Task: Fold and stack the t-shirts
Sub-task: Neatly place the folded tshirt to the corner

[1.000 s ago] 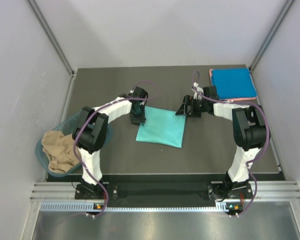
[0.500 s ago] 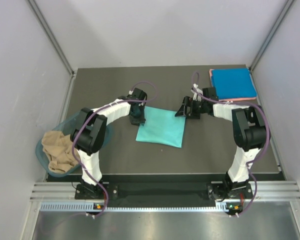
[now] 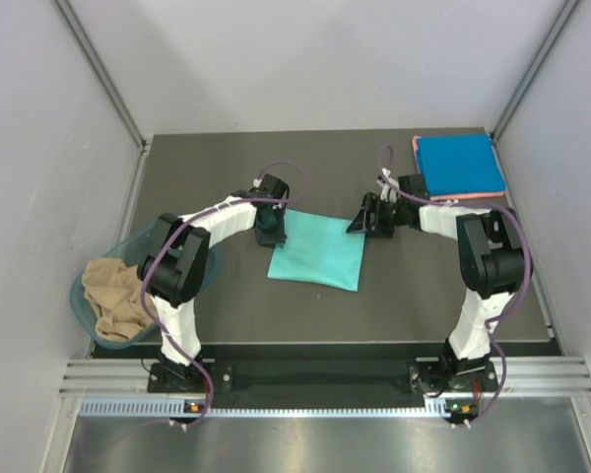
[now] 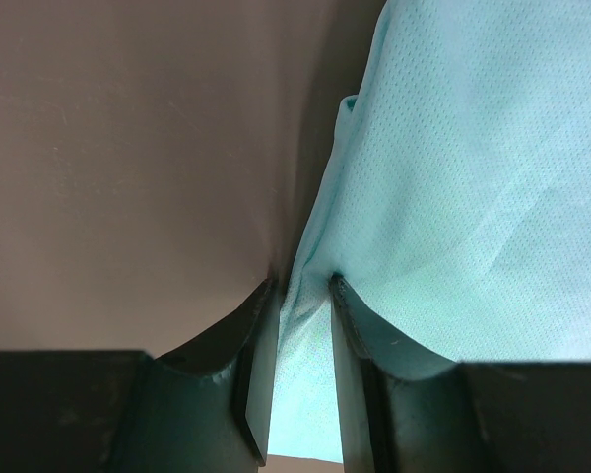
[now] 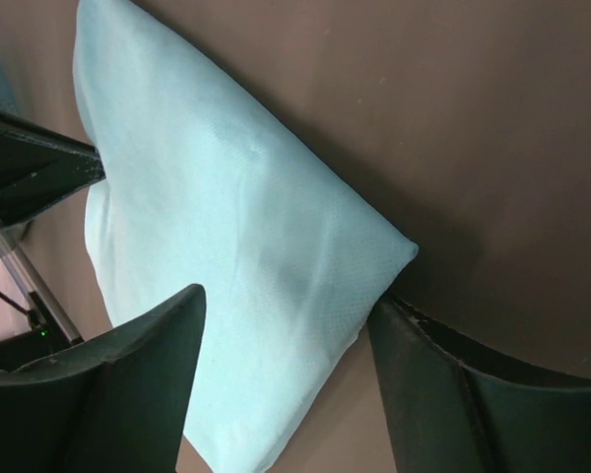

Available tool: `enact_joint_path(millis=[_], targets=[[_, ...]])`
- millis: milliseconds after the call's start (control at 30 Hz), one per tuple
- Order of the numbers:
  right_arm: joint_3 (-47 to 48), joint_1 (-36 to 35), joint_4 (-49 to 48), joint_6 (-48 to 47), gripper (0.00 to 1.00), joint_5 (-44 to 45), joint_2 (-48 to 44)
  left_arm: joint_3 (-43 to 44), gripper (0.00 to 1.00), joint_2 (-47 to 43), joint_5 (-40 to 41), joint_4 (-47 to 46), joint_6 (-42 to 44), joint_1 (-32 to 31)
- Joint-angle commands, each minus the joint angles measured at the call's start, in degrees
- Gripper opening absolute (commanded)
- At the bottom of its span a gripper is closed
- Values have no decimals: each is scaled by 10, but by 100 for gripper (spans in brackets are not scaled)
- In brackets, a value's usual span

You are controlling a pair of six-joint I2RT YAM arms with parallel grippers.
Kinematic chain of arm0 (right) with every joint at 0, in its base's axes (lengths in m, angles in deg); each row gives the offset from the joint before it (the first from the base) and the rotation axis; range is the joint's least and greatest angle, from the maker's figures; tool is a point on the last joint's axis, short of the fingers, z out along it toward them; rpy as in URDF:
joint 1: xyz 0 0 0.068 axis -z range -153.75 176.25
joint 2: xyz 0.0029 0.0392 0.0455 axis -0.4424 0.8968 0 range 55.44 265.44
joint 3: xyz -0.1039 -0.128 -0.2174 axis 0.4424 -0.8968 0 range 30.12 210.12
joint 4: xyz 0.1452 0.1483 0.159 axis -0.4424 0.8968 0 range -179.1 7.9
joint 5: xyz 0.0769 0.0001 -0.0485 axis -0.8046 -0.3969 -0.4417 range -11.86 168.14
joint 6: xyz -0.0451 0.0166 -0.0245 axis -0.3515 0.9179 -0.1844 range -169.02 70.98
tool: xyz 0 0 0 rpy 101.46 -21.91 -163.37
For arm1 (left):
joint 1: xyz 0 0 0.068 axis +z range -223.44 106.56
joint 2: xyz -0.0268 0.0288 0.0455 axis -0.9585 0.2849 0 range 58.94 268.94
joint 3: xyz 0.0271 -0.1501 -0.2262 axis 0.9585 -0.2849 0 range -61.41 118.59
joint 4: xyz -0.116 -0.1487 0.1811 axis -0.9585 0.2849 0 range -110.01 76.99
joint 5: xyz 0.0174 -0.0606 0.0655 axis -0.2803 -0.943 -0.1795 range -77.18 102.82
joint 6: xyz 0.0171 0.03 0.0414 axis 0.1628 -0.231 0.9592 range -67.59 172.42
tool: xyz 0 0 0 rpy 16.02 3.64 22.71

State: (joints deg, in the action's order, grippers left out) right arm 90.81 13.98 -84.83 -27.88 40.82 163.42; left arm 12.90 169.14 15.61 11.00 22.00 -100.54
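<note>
The teal-green t-shirt (image 3: pixel 317 251) lies folded into a flat, slightly skewed rectangle between the two claws. Its cloth is seen to be a thin, fine knit, pale and smooth across the panel, with a small rumple of doubled edge just ahead of the left claw (image 4: pixel 300 286). That claw is clenched on the left edge, partway between corners, where a ridge of cloth is pinched up between its fingers. The right claw (image 5: pixel 286 301) is released. Its fingers are set apart on either side of the far right corner, which is not pinched as far as can be seen.

The step in hand is judged to be the taking of both sides, so that the shirt can be lifted or folded again. The right claw is best closed only once every layer of the corner sits well between its fingers, low against the table (image 3: pixel 227 177), so that no under-layer is left behind. Both sides should then be raised together and level. The cloth between the claws should be kept taut but not stretched, since knit this thin is likely to sag and slide.

Beyond the right claw, to its outer side, a bright blue t-shirt (image 3: pixel 460 164) is stacked folded on a pink t-shirt (image 3: pixel 415 146). Well behind the left claw, to its outer side, a tan t-shirt (image 3: pixel 113 296) is heaped in a plastic tub (image 3: pixel 77 291).
</note>
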Motion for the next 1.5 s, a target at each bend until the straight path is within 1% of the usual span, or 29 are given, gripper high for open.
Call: enact_joint_path(millis=[0, 200, 233, 300, 400, 433, 500, 533, 567, 667, 800, 833, 933, 1033, 1133, 1200, 1267, 1333, 1367, 1400, 1433, 1467], targets=[[-27, -9, 67, -8, 66, 44, 24, -29, 33, 17, 33, 9, 0, 7], [-28, -9, 66, -8, 55, 47, 24, -39, 33, 12, 29, 5, -2, 6], [-29, -9, 65, -8, 51, 47, 24, -41, 33, 11, 27, 3, -3, 6], [-32, -8, 61, -6, 47, 47, 23, -46, 33, 9, 23, -2, -4, 5], [-38, -8, 58, -8, 35, 52, 18, -53, 33, 5, 16, -9, -6, 3], [-39, -8, 58, -11, 27, 52, 16, -53, 33, -1, 10, -10, -6, 2], [-43, -8, 56, -14, 17, 60, 3, -51, 33, -10, 2, -11, -5, -1], [-44, -8, 59, -16, 5, 63, -3, -42, 34, -22, -8, -8, -4, -2], [-42, -9, 63, -22, 0, 68, -16, -36, 34, -30, -8, -2, -3, -2], [-30, -9, 87, -39, 0, 95, -45, -5, 34, -73, 4, 27, -2, -6], [-1, -10, 129, -66, 0, 146, -112, 20, 36, -153, 30, 64, 9, -6], [17, -10, 152, -79, 0, 170, -120, 16, 37, -167, 34, 66, 16, -6], [43, -10, 188, -102, 0, 203, -142, 1, 38, -216, 42, 68, 27, -6], [70, -10, 194, -127, 0, 230, -156, -24, 38, -255, 33, 54, 38, -6], [108, -10, 198, -145, 0, 262, -154, -45, 38, -284, 7, 41, 40, -6], [128, -10, 201, -154, 0, 283, -140, -57, 38, -301, -18, 26, 40, -6], [158, -11, 208, -175, 0, 306, -120, -73, 38, -311, -25, 13, 40, -6], [190, -12, 220, -201, 0, 333, -105, -88, 38, -323, -51, 8, 40, -6], [202, -11, 226, -206, 0, 362, -92, -93, 38, -327, -55, 5, 41, -6], [212, -11, 231, -228, 0, 370, -87, -105, 38, -334, -59, -5, 42, -6], [230, -12, 237, -246, 0, 415, -77, -110, 38, -337, -69, -9, 40, -5], [238, -11, 239, -255, 0, 435, -74, -115, 38, -341, -78, -16, 40, -6]])
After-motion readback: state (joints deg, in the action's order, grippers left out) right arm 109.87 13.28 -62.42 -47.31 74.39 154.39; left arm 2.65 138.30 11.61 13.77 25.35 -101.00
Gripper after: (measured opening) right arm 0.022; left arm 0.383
